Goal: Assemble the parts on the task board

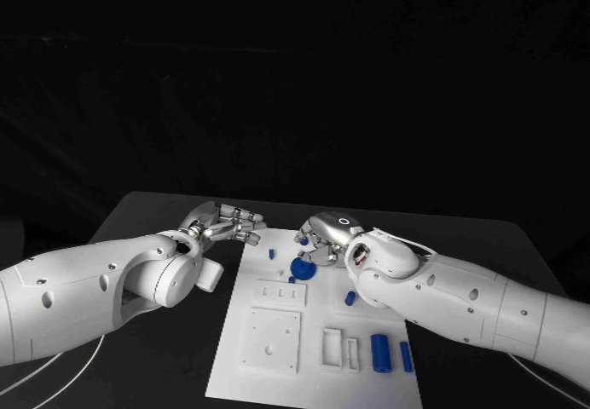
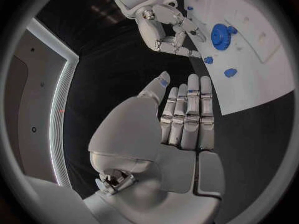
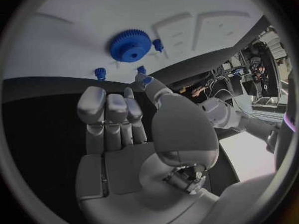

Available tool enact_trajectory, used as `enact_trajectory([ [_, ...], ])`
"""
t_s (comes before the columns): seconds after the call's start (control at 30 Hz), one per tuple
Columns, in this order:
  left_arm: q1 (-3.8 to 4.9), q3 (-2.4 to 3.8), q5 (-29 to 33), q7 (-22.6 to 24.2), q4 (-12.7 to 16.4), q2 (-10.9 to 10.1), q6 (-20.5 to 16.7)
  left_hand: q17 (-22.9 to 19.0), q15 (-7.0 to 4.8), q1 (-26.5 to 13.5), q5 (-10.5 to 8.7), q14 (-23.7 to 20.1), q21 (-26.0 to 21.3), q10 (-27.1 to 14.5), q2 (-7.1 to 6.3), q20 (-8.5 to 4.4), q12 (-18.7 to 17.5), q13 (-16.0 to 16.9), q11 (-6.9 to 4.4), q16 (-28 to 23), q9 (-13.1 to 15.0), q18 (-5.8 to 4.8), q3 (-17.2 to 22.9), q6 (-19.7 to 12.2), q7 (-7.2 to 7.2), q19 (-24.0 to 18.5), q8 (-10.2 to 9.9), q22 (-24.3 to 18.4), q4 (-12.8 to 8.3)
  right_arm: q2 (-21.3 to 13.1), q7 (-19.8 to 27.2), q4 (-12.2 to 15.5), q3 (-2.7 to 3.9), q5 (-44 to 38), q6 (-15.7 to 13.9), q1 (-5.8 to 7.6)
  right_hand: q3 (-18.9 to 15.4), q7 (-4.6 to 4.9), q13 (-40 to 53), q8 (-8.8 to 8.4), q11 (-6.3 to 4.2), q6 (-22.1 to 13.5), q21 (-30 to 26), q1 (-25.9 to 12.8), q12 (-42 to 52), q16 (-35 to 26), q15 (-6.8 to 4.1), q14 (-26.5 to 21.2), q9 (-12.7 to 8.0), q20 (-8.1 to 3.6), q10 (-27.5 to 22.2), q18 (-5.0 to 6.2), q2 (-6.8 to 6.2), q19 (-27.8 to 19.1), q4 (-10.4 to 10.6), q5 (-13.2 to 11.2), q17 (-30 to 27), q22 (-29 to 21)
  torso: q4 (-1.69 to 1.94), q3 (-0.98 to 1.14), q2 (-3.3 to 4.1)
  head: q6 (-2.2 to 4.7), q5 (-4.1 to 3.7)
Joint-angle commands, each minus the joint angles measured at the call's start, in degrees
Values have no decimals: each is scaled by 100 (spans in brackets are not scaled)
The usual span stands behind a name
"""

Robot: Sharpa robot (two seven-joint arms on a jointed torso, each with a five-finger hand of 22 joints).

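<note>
Both hands are hovering near the far end of the task board (image 1: 264,375), around the middle of the head-view frame. Coming in from the left edge, the left hand (image 1: 225,223) is sitting just off the board's upper-left corner over the black table (image 1: 147,221); in its wrist view its fingers (image 2: 193,109) are lying straight and side by side, thumb a little apart, holding nothing.

Coming in from the right, the right hand (image 1: 322,237) is hanging over the board's upper edge, just above the blue gear (image 1: 303,272). Its fingers (image 3: 109,114) are reaching forward close together with the thumb alongside, and nothing is showing between them, though the fingertips are partly hidden, so a light touch on a peg cannot be ruled out.

The gear is lying flat on the white board, centre frame in the head view, with small blue pegs (image 3: 99,73) standing near it. Toward the lower middle of the frame, a raised square plate (image 1: 270,339) is lying on the board, and two blue cylinders (image 1: 381,353) are lying lengthwise at its lower right, beside pale rectangular slots (image 1: 333,348)
</note>
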Motion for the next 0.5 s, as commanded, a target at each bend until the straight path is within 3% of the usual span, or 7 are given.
enact_trajectory([
  [0.03,6,4,-18,27,21,-9,84,-10,21,15,-13,-19,-11,-37,10,-5,4,7,-18,-11,0,17,-4,-35,-9,-5,-10,6,-45,-129,14,203,14,194,112,-2,-250,5,-13,22,12,-66,-31,31,-34,-15,-16,15,-7,-22,-12,38,-23,268,101,-31,-5,647,0,-3,2,-1,-5],
  [0.23,6,4,-18,21,45,-36,83,-10,21,15,-13,-19,-11,-37,10,-5,4,7,-18,-11,0,17,-4,-35,-9,-5,-10,6,-45,-263,-81,307,26,250,486,-41,-887,43,-59,26,48,-221,-63,212,-73,-32,16,8,-5,12,-62,62,-29,258,413,-151,-19,645,8,0,9,-5,-27],
  [0.5,5,4,-18,12,52,-37,96,-10,21,15,-13,-19,-11,-37,10,-5,4,7,-18,-11,0,17,-4,-35,-9,-5,-10,6,-45,-234,-140,201,19,262,727,-96,-1277,85,-139,22,82,-431,-94,323,-136,-61,36,4,-8,37,-126,84,-54,254,624,-228,-30,641,28,-10,3,-23,-56],
])
